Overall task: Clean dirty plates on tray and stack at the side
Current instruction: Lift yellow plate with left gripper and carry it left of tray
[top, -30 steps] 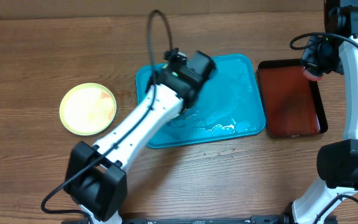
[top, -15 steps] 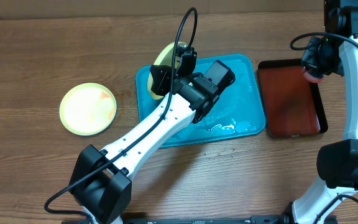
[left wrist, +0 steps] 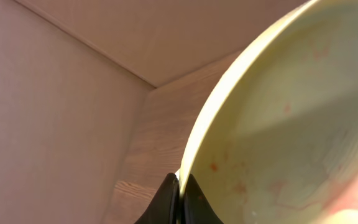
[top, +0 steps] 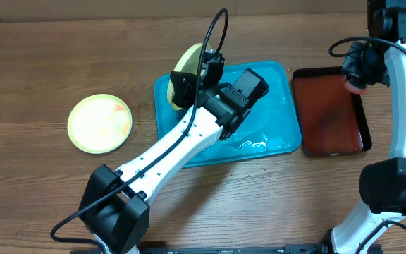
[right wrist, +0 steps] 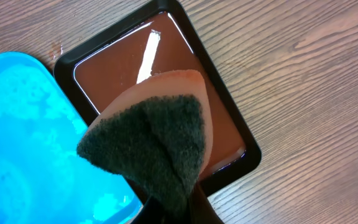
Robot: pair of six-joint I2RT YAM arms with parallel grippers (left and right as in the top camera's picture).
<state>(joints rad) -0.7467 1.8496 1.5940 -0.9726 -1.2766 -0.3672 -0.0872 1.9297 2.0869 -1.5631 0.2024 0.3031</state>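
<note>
Only the overhead view gives the layout. The left claw (top: 191, 83) is over the far left corner of the tray (top: 277, 106). The plate (top: 189, 60) it holds stands tilted on edge just beyond the claw and reaches partly past the tray's rim. A second plate (top: 99, 123) lies flat on the desk (top: 34, 63), well to the left of that claw. The right claw (top: 358, 74) hangs above the far edge of the red tray (top: 330, 120), which lies just beside the blue one. Wet, pale glints show on the blue tray's floor on the near side of the left claw.

The left wrist view shows the grip that the arm hides from above. The left claw (left wrist: 179, 186) has its two dark fingertips almost together, with only the plate's (left wrist: 278, 124) rim pinched between them. The plate is pale yellow-green and glossy, with faint reddish specks and smears on its face. Behind it are a plain wall (left wrist: 55, 112) and a strip of desk.

The right wrist view shows the sponge (right wrist: 151, 134), which has a pinkish body and a dark green scouring face. The right claw (right wrist: 179, 208) is clamped tight on its lower end. Under it lies the black-rimmed red tray (right wrist: 185, 68), and the blue tray's wet corner (right wrist: 23, 124) is to the claw's left.
</note>
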